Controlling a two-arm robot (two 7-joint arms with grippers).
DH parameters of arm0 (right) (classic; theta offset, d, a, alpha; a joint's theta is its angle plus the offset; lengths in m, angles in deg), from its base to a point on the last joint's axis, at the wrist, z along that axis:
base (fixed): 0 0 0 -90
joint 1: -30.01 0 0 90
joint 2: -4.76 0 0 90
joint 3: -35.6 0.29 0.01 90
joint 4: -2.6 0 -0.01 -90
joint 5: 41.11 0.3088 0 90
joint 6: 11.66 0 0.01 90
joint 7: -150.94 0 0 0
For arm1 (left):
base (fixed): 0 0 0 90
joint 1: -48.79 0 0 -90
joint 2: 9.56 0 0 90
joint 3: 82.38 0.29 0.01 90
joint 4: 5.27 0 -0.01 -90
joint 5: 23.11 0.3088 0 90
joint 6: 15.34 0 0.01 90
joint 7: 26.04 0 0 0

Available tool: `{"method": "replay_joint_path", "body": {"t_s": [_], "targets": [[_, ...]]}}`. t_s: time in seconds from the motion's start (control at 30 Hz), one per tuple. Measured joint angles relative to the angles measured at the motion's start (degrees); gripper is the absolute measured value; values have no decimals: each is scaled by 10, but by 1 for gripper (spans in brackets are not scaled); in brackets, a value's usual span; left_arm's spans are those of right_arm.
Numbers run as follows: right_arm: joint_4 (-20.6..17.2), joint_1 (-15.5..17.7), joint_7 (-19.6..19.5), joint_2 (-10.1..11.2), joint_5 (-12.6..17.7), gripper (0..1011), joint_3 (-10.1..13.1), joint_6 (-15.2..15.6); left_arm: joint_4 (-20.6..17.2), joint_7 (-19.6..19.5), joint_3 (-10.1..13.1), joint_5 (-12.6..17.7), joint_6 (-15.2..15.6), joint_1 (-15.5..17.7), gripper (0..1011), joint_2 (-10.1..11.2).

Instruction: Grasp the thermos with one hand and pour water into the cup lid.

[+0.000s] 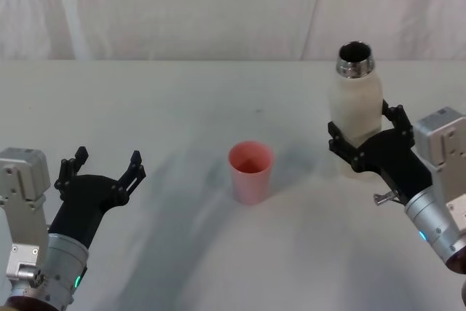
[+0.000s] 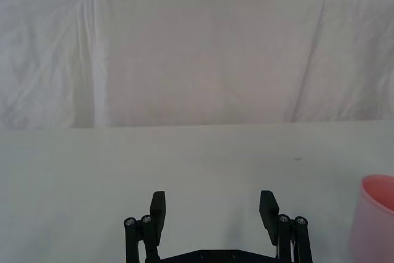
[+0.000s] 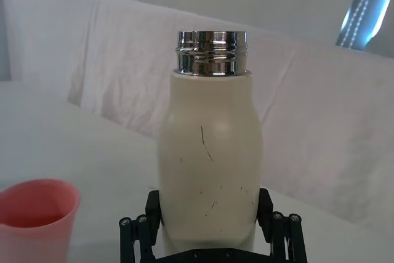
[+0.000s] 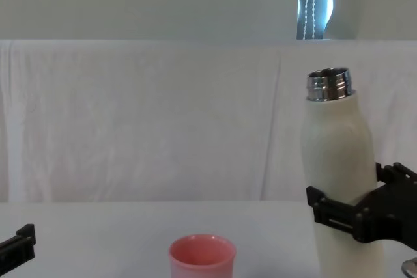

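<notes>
The thermos point(image 1: 354, 111), held at a slight tilt, to the right of the cup lid point(image 1: 251, 172), looked rigid, smooth and probably water-heavy, so the right gripper point(image 1: 366, 137) clasped its lower body, while the left gripper point(image 1: 102, 172) idled spread.

A white table point(image 1: 182, 253) lies under the cup lid point(image 1: 251, 172) and thermos point(image 1: 355, 111).

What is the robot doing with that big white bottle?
The right gripper is closed around the lower body of the thermos, which is held slightly tilted with its steel neck uncapped. The pink cup lid sits in the middle of the table, apart from it. The left gripper waits open on the left. Nothing is pouring yet.
</notes>
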Motion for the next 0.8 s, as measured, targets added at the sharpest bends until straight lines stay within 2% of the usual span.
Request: {"method": "replay_joint_path", "body": {"t_s": [0.37,0.8], "targets": [[-4,-6,-5,9,-39,957,-25,-14,0,0,0,0,0,0,1001,0],[-1,-21,-14,14,-70,957,-37,-31,0,0,0,0,0,0,1001,0]]}}
